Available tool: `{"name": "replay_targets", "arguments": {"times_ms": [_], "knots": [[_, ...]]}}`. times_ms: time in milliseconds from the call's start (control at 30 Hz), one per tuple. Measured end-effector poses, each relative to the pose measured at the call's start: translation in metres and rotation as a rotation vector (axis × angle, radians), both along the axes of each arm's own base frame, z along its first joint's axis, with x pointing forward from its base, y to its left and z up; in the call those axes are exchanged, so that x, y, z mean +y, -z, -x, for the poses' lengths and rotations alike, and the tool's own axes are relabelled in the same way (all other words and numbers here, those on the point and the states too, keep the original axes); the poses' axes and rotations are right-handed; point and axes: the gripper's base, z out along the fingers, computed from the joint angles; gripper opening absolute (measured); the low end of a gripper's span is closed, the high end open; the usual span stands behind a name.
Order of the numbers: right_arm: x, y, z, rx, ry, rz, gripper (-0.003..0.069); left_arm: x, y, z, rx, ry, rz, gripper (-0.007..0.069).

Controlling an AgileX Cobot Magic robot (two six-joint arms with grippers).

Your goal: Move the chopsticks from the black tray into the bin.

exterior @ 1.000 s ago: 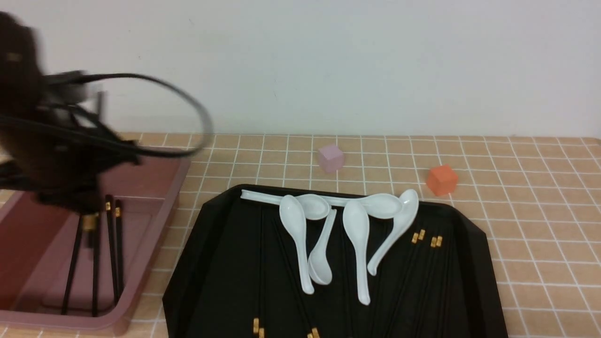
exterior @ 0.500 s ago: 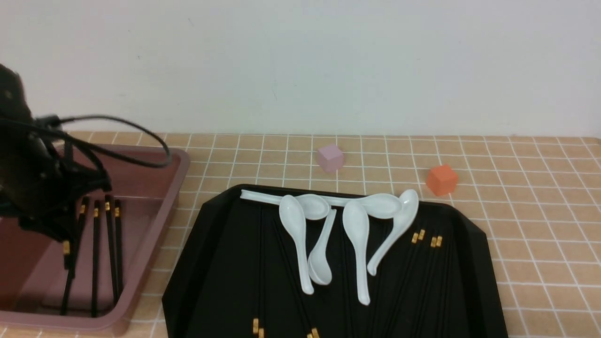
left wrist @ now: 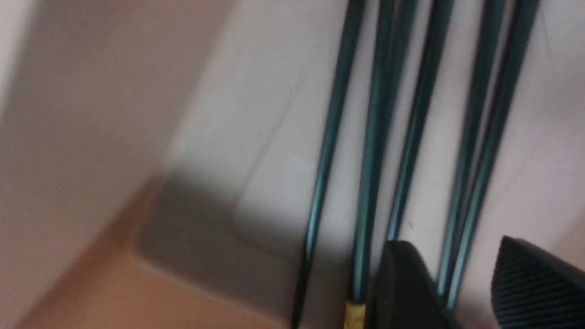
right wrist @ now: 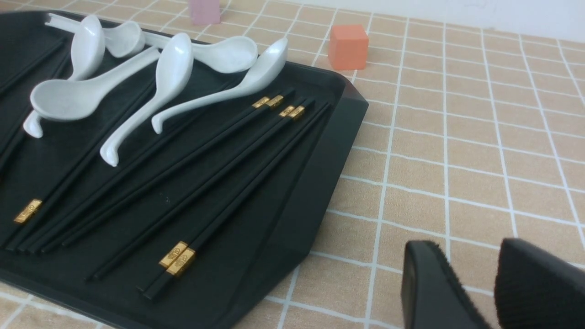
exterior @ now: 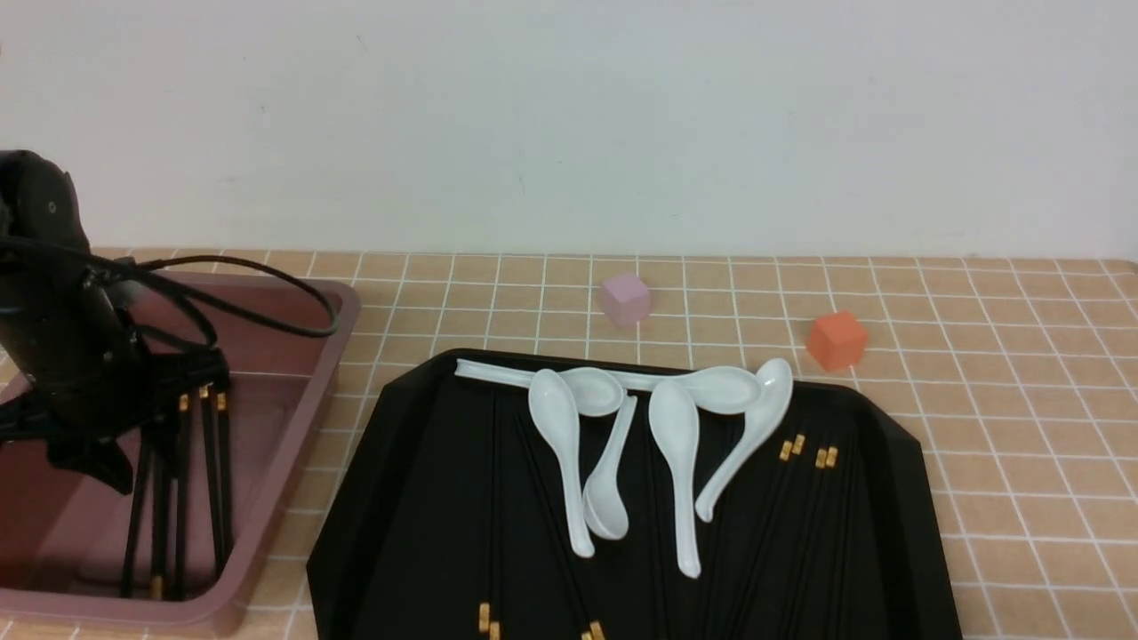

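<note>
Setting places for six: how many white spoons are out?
6 white spoons, all on the black tray, far half: two crosswise by the far rim, four lengthwise. None seem hidden.

Bin at left on bench, just beside tray. Several chopsticks lying side by side inside bin; more chopsticks on tray. Spoons on far half of tray. Two cubes on bench behind tray. Left pincer above bin interior.
</note>
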Motion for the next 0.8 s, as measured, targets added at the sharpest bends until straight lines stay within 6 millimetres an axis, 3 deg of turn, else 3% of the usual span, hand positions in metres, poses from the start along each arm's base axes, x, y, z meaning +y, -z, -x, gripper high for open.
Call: {"name": "replay_targets", "arguments": {"times_ms": [100, 233, 400, 467, 567, 600, 700, 767, 800], "knots": [[0.0, 0.0, 0.0, 0.0, 0.0, 0.0, 0.024, -0.001, -0.019, 0.009, -0.02, -0.002, 0.004, 0.0286], [0.0, 0.0, 0.0, 0.0, 0.0, 0.0, 0.024, -0.002, -0.046, 0.021, -0.072, -0.002, 0.002, 0.0223], [0.0, 0.0, 0.0, 0.0, 0.0, 0.0, 0.024, -0.01, -0.101, 0.053, -0.231, 0.025, 0.058, 0.004], [0.0, 0.0, 0.0, 0.0, 0.0, 0.0, 0.024, -0.015, -0.123, 0.071, -0.309, 0.07, 0.088, -0.0013], [0.0, 0.0, 0.0, 0.0, 0.0, 0.0, 0.024, -0.024, -0.149, 0.104, -0.429, 0.126, 0.137, -0.0013], [0.0, 0.0, 0.0, 0.0, 0.0, 0.0, 0.024, -0.025, -0.153, 0.109, -0.448, 0.129, 0.139, -0.0013], [0.0, 0.0, 0.0, 0.0, 0.0, 0.0, 0.024, -0.033, -0.166, 0.158, -0.613, 0.167, 0.178, -0.0013], [0.0, 0.0, 0.0, 0.0, 0.0, 0.0, 0.024, -0.035, -0.163, 0.175, -0.662, 0.177, 0.189, -0.0013], [0.0, 0.0, 0.0, 0.0, 0.0, 0.0, 0.024, -0.038, -0.162, 0.196, -0.751, 0.194, 0.188, -0.0013]]}}
